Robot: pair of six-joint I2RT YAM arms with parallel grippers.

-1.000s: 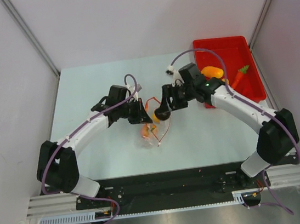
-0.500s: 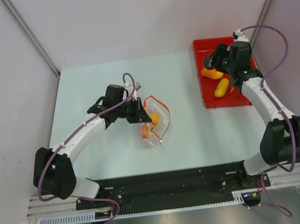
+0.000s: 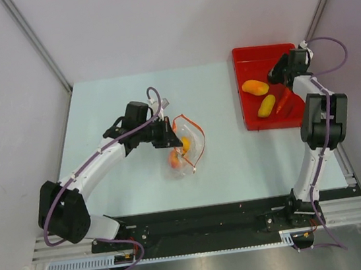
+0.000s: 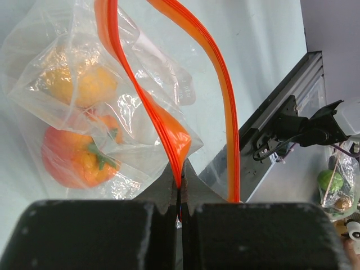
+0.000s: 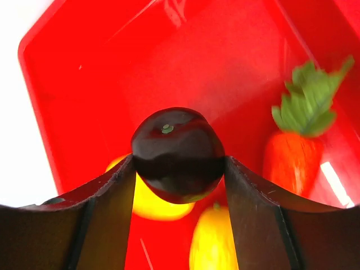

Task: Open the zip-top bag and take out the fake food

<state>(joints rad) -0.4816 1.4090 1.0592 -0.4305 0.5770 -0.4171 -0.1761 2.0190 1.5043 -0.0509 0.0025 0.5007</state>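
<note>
The clear zip-top bag [image 3: 187, 149] lies mid-table with its mouth spread open. My left gripper [image 3: 169, 135] is shut on its orange-red zip strip [image 4: 166, 126], pinched between the jaws [image 4: 180, 183]. Inside the bag remain an orange-red round fruit [image 4: 70, 160] and a yellow piece [image 4: 79, 84]. My right gripper [image 5: 178, 160] hangs over the red tray [image 3: 244, 60], shut on a dark round piece [image 5: 177, 152]. An orange oval [image 3: 255, 87], a yellow oval [image 3: 266, 105] and a green-topped carrot [image 5: 292, 160] lie in the tray.
The tray stands at the table's back right corner, close to the right wall. Grey enclosure walls rise on the left, back and right. A black and aluminium rail [image 3: 205, 221] runs along the near edge behind the arm bases.
My right arm has swung from the bag's mouth over to the red tray, carrying the dark round piece. The left gripper has stayed shut on the zip strip.
</note>
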